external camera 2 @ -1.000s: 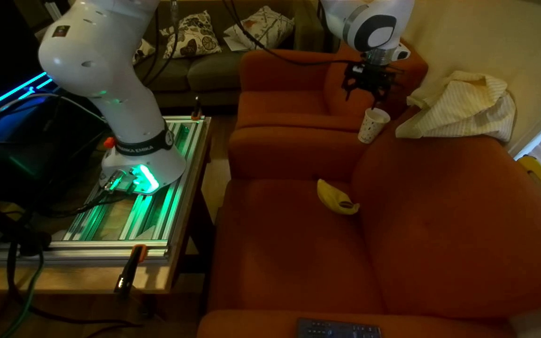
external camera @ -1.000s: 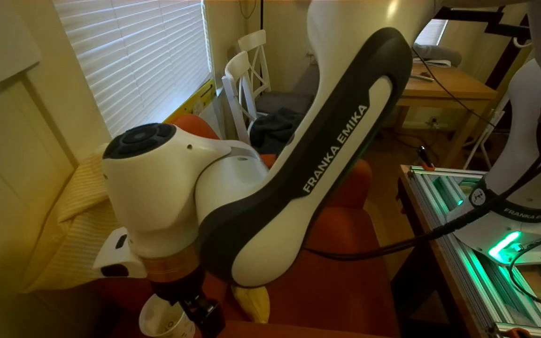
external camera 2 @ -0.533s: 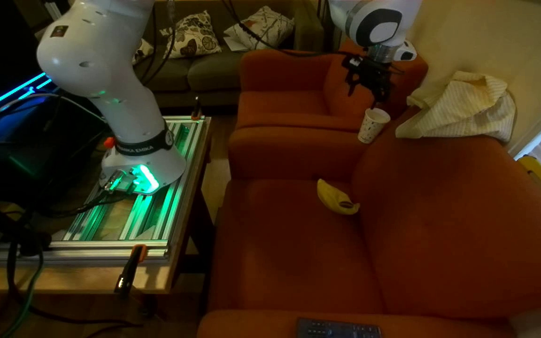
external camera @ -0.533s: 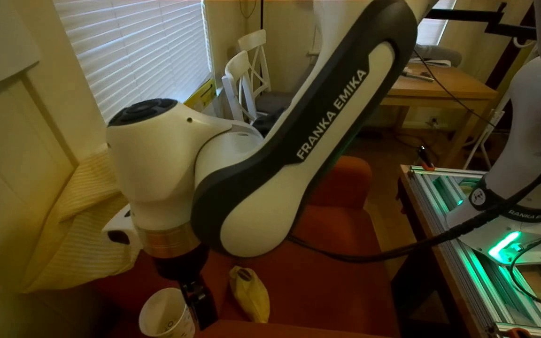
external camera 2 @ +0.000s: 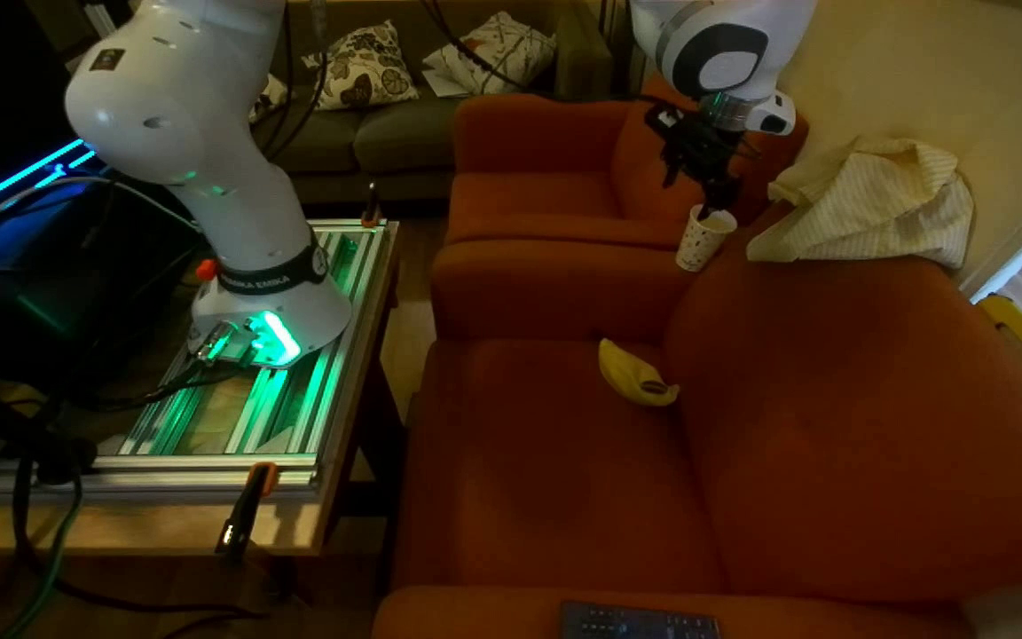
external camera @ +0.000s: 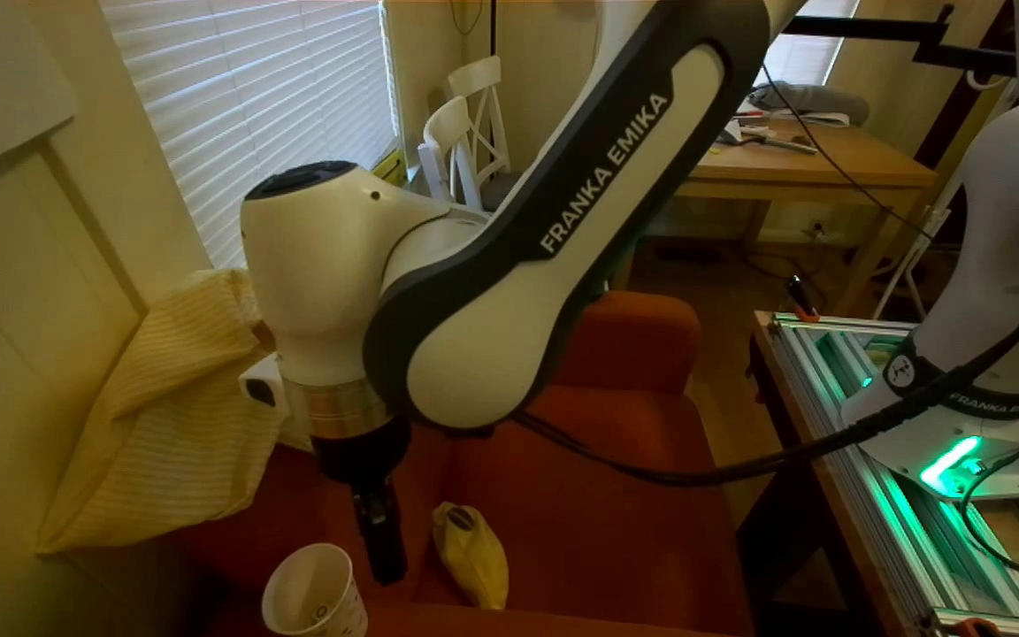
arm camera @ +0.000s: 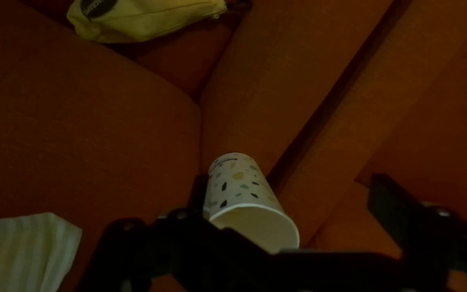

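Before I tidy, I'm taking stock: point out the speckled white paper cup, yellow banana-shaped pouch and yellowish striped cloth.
Speckled white paper cup (arm camera: 241, 188): wrist view, outer side wall.
Yellow banana-shaped pouch (external camera 2: 635, 375): in an exterior view, body.
Yellowish striped cloth (external camera: 178, 433): in an exterior view, middle folds.

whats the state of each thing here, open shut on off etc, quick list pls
Gripper: open, nothing held
Cup: mouth up, uncovered
Yellow pouch: lying on the sofa; whether zipped shut, can't tell
Striped cloth: crumpled
Blinds: lowered
Robot base light: lit green
Remote: face up, partly out of frame; on or off, can't tell
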You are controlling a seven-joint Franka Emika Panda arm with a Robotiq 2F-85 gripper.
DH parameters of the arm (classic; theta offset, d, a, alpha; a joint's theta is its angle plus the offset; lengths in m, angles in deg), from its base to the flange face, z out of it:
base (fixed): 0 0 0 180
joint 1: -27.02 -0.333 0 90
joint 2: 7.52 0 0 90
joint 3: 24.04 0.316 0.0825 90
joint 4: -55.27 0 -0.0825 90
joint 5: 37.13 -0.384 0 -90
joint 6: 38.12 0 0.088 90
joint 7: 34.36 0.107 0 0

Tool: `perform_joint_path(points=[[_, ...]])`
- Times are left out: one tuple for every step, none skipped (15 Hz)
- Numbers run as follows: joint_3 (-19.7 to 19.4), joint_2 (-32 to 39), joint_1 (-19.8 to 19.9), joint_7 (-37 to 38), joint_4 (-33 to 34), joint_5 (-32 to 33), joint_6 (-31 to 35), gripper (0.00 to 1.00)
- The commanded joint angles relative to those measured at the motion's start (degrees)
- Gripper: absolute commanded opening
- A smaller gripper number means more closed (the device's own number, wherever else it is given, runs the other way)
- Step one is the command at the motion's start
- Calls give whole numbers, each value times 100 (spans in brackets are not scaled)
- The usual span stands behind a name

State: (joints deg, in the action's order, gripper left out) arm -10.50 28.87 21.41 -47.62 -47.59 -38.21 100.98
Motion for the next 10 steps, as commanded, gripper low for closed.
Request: perform_joint_path(points=[[2,-418,44,30,-556,-164,-28,100],[-20,-489,34,24,-663,-119,-31,100],[-36,-567,30,62,-776,-119,-64,100],[-76,-675,9,121,-909,-88,-51,100],[-109,-776,-5,177,-1048,-77,-5,100],[-164,-908,-32,273,-1217,-48,85,100],[-216,-1038,-51,346,-1372,-16,159,100],[-292,-1208,-100,401,-1561,104,189,100],[-295,-1350,-80,415,-1734,76,301,100],[-324,-1509,-79,447,-1930,78,450,100]])
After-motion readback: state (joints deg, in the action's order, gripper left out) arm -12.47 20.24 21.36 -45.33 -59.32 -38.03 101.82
